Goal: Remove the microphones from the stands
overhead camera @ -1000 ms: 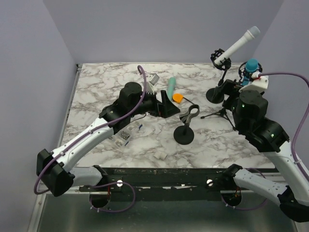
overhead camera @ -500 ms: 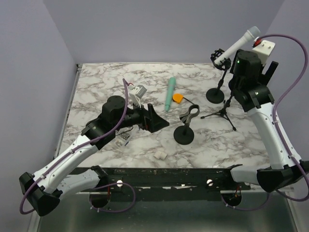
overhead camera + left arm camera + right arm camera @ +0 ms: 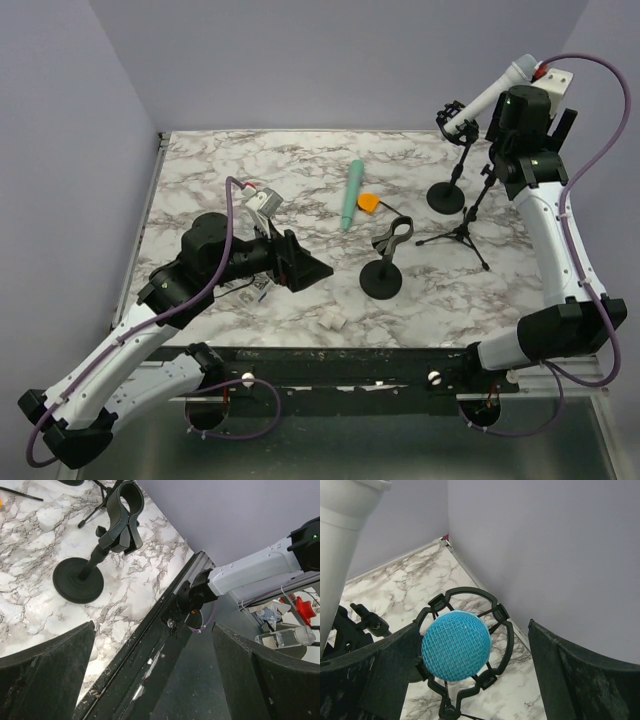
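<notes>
A blue mesh-headed microphone sits upright in a black shock-mount ring on a tripod stand. My right gripper is open and hangs above it, with a finger on each side of the head and no contact. In the top view the right gripper is high at the back right and hides the blue microphone. A white microphone is clipped in a round-based stand. My left gripper is open and empty, raised at the left centre.
An empty clip stand stands at centre, also in the left wrist view. A teal microphone and an orange piece lie behind it. A small white block lies near the front edge. The right wall is close to the right gripper.
My right arm has swung to the back right, over the blue microphone. My left arm has pulled back toward the near left, away from the teal microphone.
</notes>
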